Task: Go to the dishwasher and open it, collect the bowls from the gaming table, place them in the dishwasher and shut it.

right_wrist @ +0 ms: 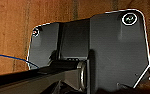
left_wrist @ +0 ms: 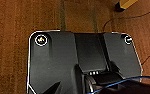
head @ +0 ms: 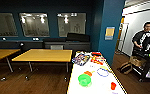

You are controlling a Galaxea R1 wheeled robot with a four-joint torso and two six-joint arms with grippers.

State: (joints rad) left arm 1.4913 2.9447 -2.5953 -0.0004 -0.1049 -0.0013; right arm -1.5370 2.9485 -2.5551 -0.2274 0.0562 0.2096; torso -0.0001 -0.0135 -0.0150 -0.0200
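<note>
- The gaming counter [head: 96,88], white-topped with yellow edges, runs from the lower middle of the head view back toward the blue pillar [head: 111,30].
- One clear green bowl [head: 84,80] stands upright on the near part of the counter; what it holds cannot be made out.
- One small orange bowl [head: 88,73] lies just beyond the green one, touching or nearly so.
- One flat blue ring [head: 102,72] lies beside them, toward the counter's right edge; one small red item [head: 113,85] sits nearer, close to that edge.
- A patterned tray [head: 81,59] and a cluster of red and yellow pieces [head: 97,59] occupy the far end.
- Two plain yellow-topped tables [head: 44,55] stand to the left on the wooden floor [head: 41,80].
- One person [head: 144,37] stands at right behind a cart.
- Both wrist views look down on brown floor past the robot's dark plate; whether either tool is spread or pressed together cannot be told, so the bowls' distance from them is not shown.
</note>
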